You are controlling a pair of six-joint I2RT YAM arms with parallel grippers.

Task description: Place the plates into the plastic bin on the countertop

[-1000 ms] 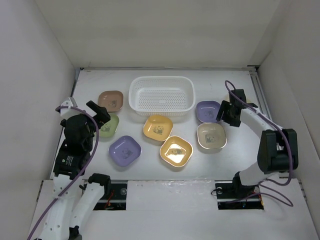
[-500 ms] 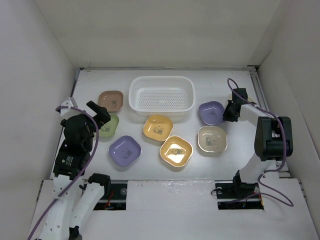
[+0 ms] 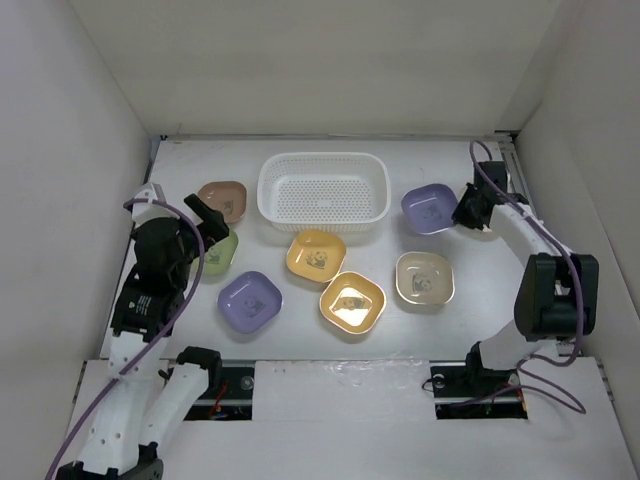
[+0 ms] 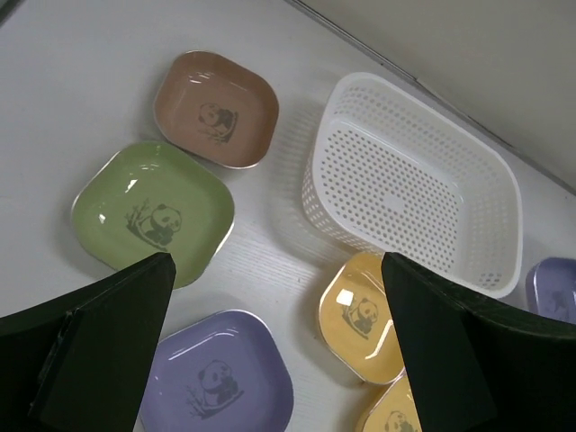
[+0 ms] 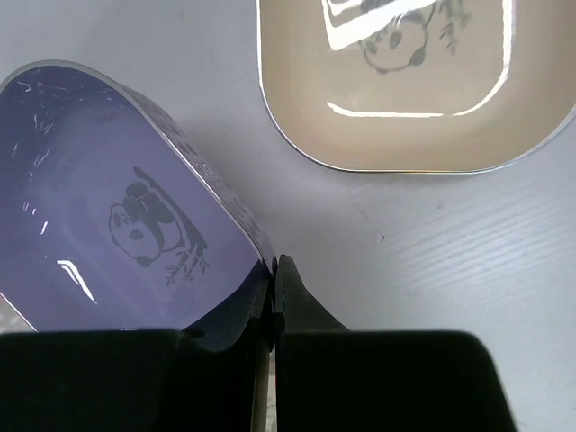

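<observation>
My right gripper (image 3: 464,208) (image 5: 274,283) is shut on the rim of a purple plate (image 3: 430,208) (image 5: 126,225), held tilted above the countertop (image 3: 480,300) just right of the white plastic bin (image 3: 324,192) (image 4: 414,180). A cream plate (image 3: 424,278) (image 5: 396,81) lies below it. My left gripper (image 3: 208,222) hangs open over the green plate (image 3: 217,252) (image 4: 153,211). Around it lie a tan plate (image 3: 222,200) (image 4: 216,108), a second purple plate (image 3: 250,299) (image 4: 216,378) and two orange-yellow plates (image 3: 315,255) (image 3: 352,302).
Pale walls (image 3: 80,150) close in the left, back and right. The bin stands empty at the back middle. The arm bases (image 3: 200,375) sit along the near edge.
My right gripper closed on the purple plate's rim and lifted it up and toward the back. My left arm shifted slightly toward the back.
</observation>
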